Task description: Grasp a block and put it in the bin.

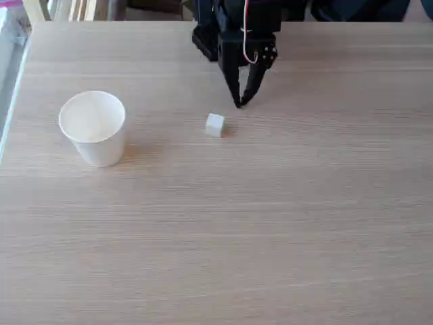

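The block (214, 125) is seen just lower left of the gripper (239, 103), whose fingertips are pressed together, touching nothing.

A pale wood-grain table (270, 223) in soft daylight; possibly chair legs (37, 9) behind.

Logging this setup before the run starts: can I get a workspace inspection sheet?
Surface: pale wood-grain table, bare apart from the job's things.
Job's things: small white block on the table; white paper cup upright, to its left in the fixed view, apart from it.
Clutter: nothing seen.
End effector: black, fingertips together, above and right of the block, holding nothing.
Cables: red and white wires on the arm.
Surroundings: dark shapes behind the table, unclear.
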You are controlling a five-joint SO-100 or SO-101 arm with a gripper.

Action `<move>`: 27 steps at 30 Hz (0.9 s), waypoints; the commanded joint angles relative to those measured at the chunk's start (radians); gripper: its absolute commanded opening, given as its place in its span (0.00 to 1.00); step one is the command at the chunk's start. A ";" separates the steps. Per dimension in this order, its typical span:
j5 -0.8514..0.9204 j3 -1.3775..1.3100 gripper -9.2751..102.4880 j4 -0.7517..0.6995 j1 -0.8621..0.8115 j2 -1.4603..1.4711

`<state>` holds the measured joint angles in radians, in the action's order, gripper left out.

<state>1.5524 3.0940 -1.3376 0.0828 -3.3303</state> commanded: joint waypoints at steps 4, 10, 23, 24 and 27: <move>-0.061 0.014 0.08 0.003 -0.006 -0.002; -0.055 0.014 0.08 0.003 0.002 -0.002; -0.044 0.014 0.08 0.003 -0.006 -0.002; -0.043 0.014 0.08 0.003 -0.006 -0.002; -0.043 0.014 0.08 0.003 -0.005 -0.002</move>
<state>1.5018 3.0940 -1.3376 0.0813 -3.3303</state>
